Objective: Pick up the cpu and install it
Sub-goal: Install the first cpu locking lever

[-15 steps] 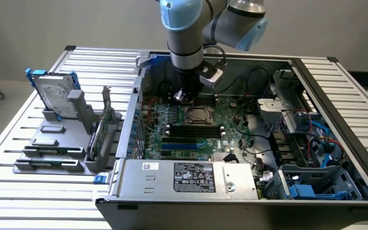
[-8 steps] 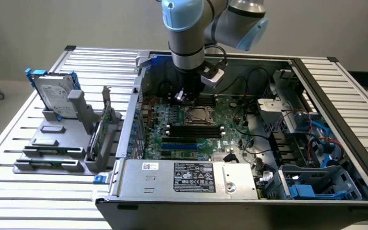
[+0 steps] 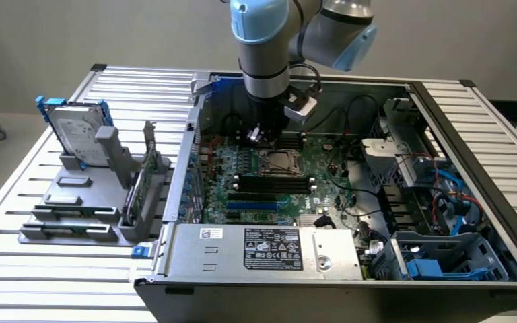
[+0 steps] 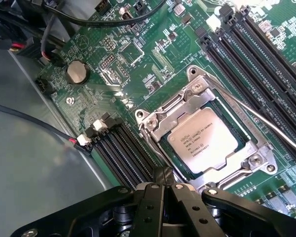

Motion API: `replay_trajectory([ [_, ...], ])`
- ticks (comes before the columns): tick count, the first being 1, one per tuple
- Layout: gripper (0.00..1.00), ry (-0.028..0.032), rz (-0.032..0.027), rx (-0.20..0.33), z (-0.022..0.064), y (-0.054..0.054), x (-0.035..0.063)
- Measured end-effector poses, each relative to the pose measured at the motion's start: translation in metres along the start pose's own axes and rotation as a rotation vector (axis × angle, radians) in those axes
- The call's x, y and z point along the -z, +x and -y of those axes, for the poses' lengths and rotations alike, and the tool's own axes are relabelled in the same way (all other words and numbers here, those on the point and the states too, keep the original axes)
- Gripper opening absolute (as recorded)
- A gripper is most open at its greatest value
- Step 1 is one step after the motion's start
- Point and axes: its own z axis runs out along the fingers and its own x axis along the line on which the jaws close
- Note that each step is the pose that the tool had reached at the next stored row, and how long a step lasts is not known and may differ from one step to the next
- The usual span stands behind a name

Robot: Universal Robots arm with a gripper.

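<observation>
The cpu [image 4: 203, 139] is lying flat inside the metal frame of the socket [image 4: 192, 94] on the green motherboard [image 4: 138, 54], its silver top facing up, with black memory slots [image 4: 121, 150] running along two sides of the socket. The gripper [image 4: 164, 180] is hovering just beside the socket's edge, its black fingers pressed together, pinching nothing and sitting apart from the cpu. The arm [image 3: 263, 40] is reaching down into the open computer case [image 3: 474, 134] over the socket's far side.

Slatted metal table [image 3: 34, 276], open computer case [image 3: 330, 304], grey rack [image 3: 70, 229], possibly plastic
</observation>
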Motion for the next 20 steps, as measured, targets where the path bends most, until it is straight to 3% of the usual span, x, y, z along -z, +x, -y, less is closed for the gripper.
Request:
replay_trajectory([
  [20, 0.11, -0.0008, 0.0009, 0.000, -0.0073, 0.0057, -0.0025],
])
